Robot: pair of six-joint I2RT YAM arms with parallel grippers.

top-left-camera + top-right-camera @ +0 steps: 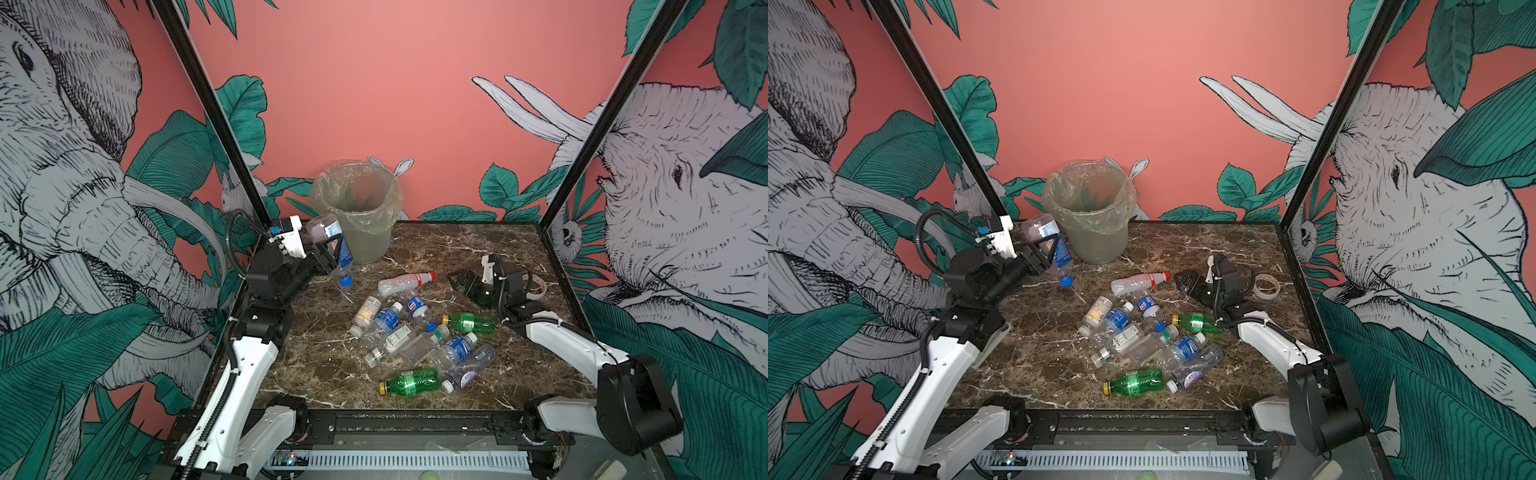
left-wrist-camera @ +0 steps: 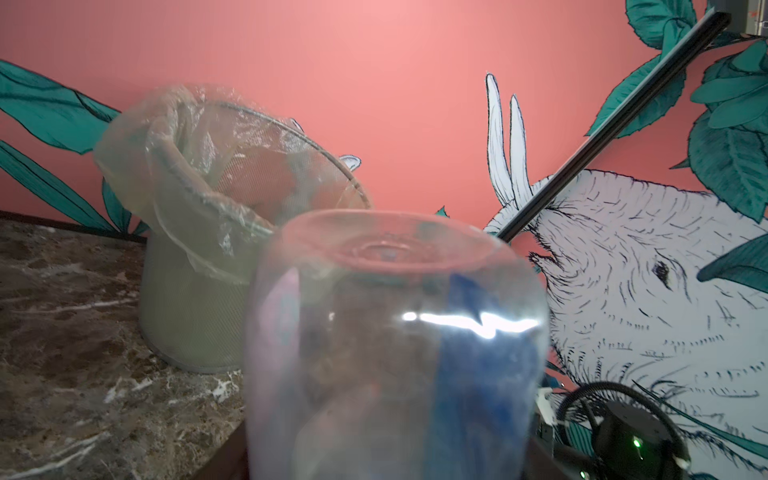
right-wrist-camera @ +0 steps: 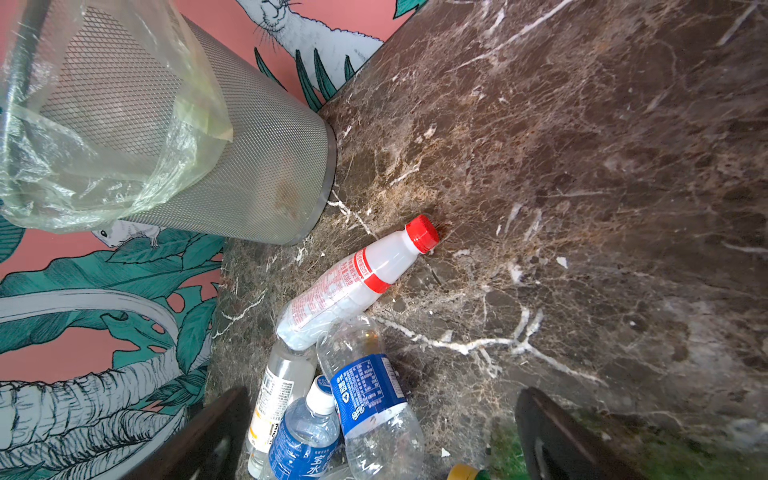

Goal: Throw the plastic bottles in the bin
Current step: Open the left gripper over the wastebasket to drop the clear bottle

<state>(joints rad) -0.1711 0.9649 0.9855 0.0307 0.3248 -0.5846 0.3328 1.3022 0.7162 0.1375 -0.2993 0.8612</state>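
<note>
Clear bottle [image 2: 395, 353] fills left wrist view; only top views show its cap [image 1: 345, 281].

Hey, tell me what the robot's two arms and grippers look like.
The left arm and right arm have white shells, black joints and black ribbed cables tied alongside. The left gripper and right gripper have black fingers on white-and-black wrist blocks.
</note>
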